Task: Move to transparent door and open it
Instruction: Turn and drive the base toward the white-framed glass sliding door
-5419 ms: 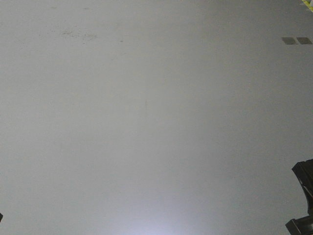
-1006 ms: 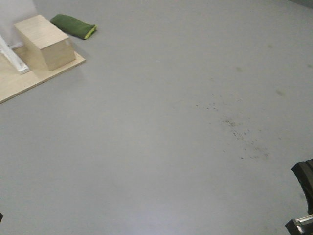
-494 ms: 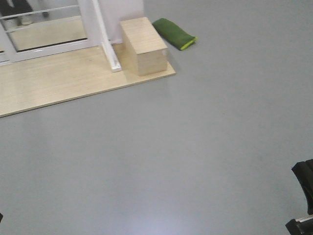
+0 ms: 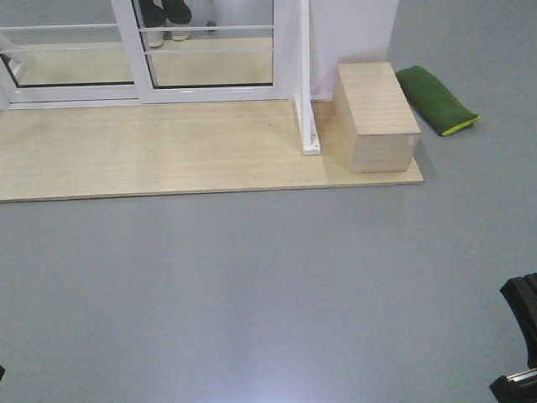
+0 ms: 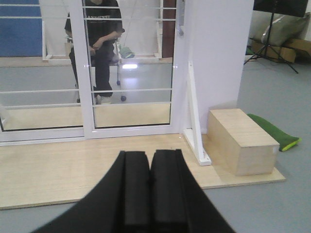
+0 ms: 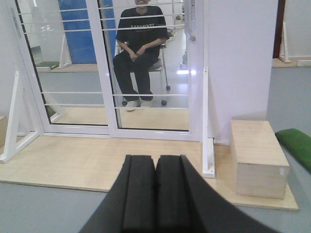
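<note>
The transparent door point(image 6: 155, 112) is a white-framed glass panel with thin horizontal bars, standing ahead on a wooden platform point(image 4: 168, 151). Its grey handle point(image 6: 191, 24) is at the panel's right edge, next to a white wall panel point(image 6: 238, 63). The door also shows in the left wrist view point(image 5: 131, 111) with its handle point(image 5: 181, 22), and its bottom shows in the front view point(image 4: 210, 59). A similar panel without a handle point(image 6: 68, 73) stands to its left. My left gripper point(image 5: 149, 155) and right gripper point(image 6: 155, 159) are both shut and empty, well short of the door over grey floor.
A wooden box point(image 4: 376, 117) sits at the platform's right end, with a green cushion point(image 4: 435, 99) on the floor beside it. A white triangular brace point(image 4: 307, 126) stands between door and box. A person point(image 6: 138, 43) sits on a chair behind the glass.
The front view has swung from bare grey floor to the platform. The box and cushion slid from upper left to upper right, and the door's bottom came into view.
</note>
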